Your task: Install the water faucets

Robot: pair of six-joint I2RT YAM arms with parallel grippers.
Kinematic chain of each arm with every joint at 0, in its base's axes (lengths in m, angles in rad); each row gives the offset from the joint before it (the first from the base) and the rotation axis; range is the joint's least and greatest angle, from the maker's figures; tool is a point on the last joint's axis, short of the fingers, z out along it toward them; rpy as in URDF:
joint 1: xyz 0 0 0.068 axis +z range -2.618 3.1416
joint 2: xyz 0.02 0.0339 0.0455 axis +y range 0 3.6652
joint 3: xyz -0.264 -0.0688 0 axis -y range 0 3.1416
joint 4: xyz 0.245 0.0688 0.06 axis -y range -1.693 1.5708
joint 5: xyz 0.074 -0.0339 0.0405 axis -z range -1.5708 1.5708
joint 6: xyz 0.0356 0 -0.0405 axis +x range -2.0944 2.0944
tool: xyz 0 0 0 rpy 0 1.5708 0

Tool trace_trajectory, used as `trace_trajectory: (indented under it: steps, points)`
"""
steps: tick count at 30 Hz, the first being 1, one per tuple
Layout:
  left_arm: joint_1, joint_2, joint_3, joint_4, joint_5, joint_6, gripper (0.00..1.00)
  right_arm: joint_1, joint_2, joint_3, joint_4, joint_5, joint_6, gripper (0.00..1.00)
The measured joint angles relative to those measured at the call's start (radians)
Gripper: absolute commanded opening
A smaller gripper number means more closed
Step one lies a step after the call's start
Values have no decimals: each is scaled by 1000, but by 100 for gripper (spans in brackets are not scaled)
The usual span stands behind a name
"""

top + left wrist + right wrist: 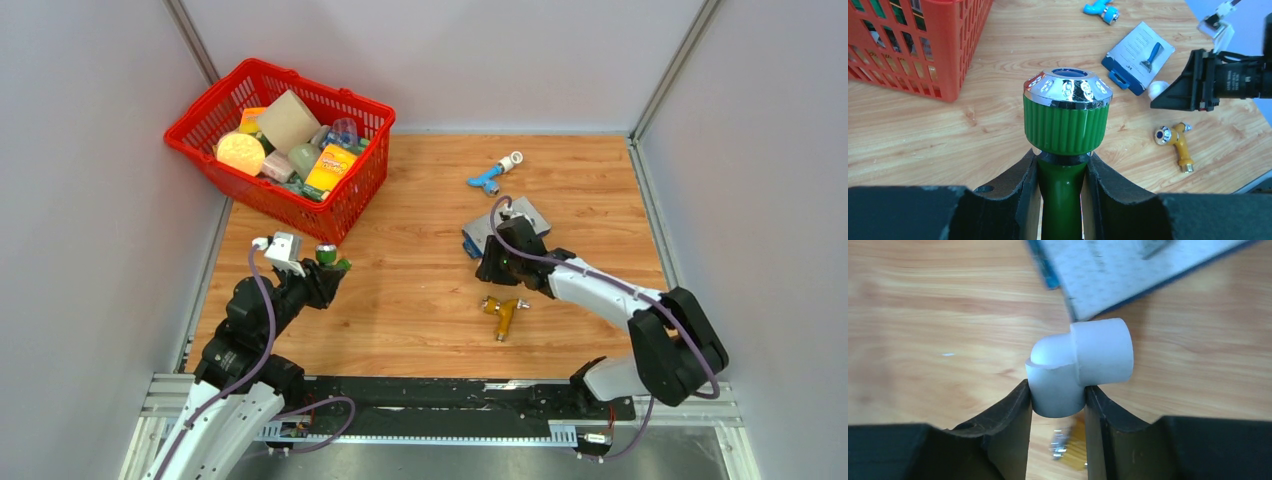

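Left gripper [1062,172]: clamped on green faucet [1066,120] by its stem, beside red basket [290,195].
Orange-yellow faucet [503,312]: lying on table [420,300], between the arms.
Right gripper [1058,392]: pinching white elbow fitting [1088,365].
Blue faucet [490,178]: on table, farther back.

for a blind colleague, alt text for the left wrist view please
Fingers of the left gripper clamp the green faucet by its neck. Beyond it on the wooden table sit an orange-yellow faucet, a blue faucet, a grey-and-blue tool case and a red basket.
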Motion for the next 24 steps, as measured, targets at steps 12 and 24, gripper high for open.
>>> trace_trajectory:
  steps: [12,24]
  points:
    - [10,0,0,1,0,0,0,106,-34,-201,766,-383,426,6]
    - [23,6,0,1,0,0,0,208,386,-230,1388,-542,793,2]
